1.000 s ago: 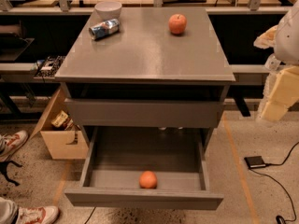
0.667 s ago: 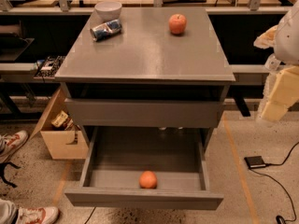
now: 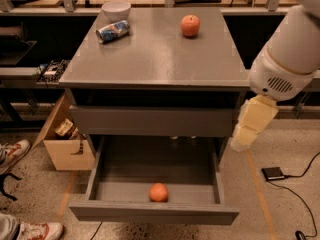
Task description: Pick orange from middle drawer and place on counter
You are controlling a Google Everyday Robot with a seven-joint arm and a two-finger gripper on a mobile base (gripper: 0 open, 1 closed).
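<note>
Gripper [image 3: 241, 140] hanging off a pale arm, beside the right end of the closed drawer front, clear of everything. Opening: cannot tell from this angle. Nothing seen in its hold.

Orange [image 3: 158, 192] down and left of gripper, well apart, sitting on the floor of the pulled-out middle drawer [image 3: 150, 164], close against the inside of the front wall, roughly mid-width. Nothing else seen in the drawer.

Worktop [image 3: 160, 59] up and left of gripper. Apple [image 3: 190, 25], tipped can [image 3: 113, 31] and bowl [image 3: 116, 9] along its far side; near half bare.

Handling, as judged: light, firm, round, smooth skin, so likely to roll or squirt out of an off-centre pinch. Best taken from above across the widest part, squeezing left to right, since the front wall crowds the near side. Moderate pressure only.
</note>
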